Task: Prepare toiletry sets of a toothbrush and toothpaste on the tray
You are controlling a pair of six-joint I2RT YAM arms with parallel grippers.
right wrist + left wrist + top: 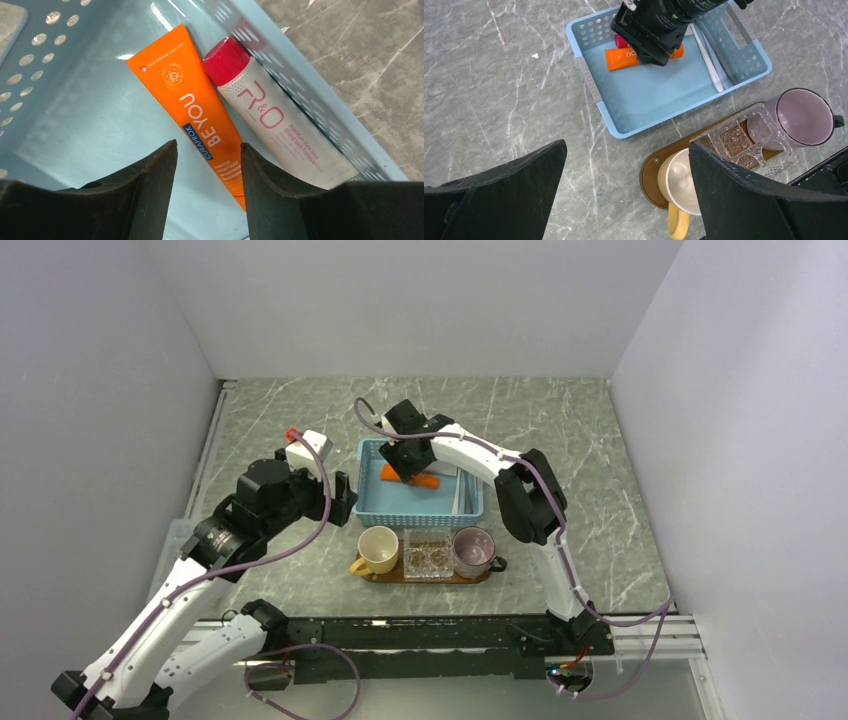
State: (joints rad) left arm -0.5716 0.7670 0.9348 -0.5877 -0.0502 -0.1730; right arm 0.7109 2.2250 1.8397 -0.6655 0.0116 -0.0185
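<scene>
Gripper on the right [209, 150] is straddling the orange tube [195, 105] in the basket [420, 517] mid-frame, half open, not clamping, with left gripper [626, 150] hanging wide open, empty.

- Basket [659, 97]: smooth blue plastic with perforated walls.
- Orange tube [200, 115]: glossy plastic.
- White tube [280, 125]: satin plastic with a shiny red cap [226, 57].
- Tray [650, 172]: smooth brown wood.
- Worktop [499, 90]: matt, grey, marble-look.
- Purple cup [801, 117]: glossy glaze.
</scene>
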